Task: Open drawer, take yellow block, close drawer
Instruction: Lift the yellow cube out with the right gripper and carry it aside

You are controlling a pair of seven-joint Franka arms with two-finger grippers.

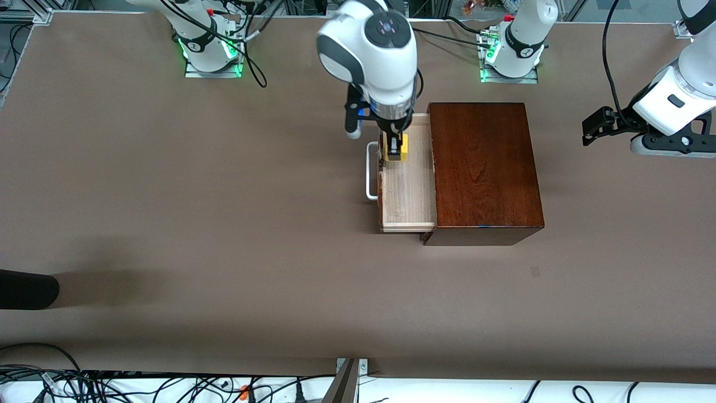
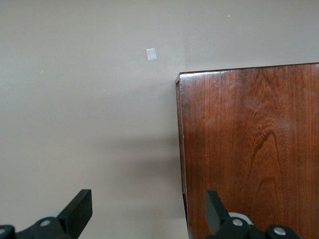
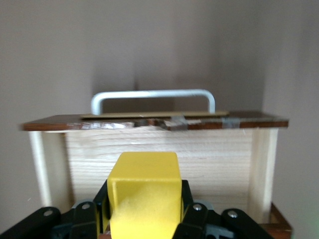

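A brown table [image 1: 168, 224] carries the wooden box [image 1: 484, 168], its drawer [image 1: 408, 190] pulled open. The yellow block [image 3: 144, 199] appears rigid, light and smooth-faced; opposite flat faces suit gripping. The right gripper [image 1: 395, 150] is clamped on it and is lifting it out of the drawer. The left gripper [image 2: 149, 216] waits with fingers apart over the box's edge.

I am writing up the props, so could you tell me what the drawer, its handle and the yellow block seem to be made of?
The drawer: pale unfinished-looking wood inside, grain lines visible; dark reddish stained front edge.
The handle: a smooth pale loop, metal or plastic, cannot tell which.
The yellow block: matte, evenly coloured, probably painted wood or plastic.
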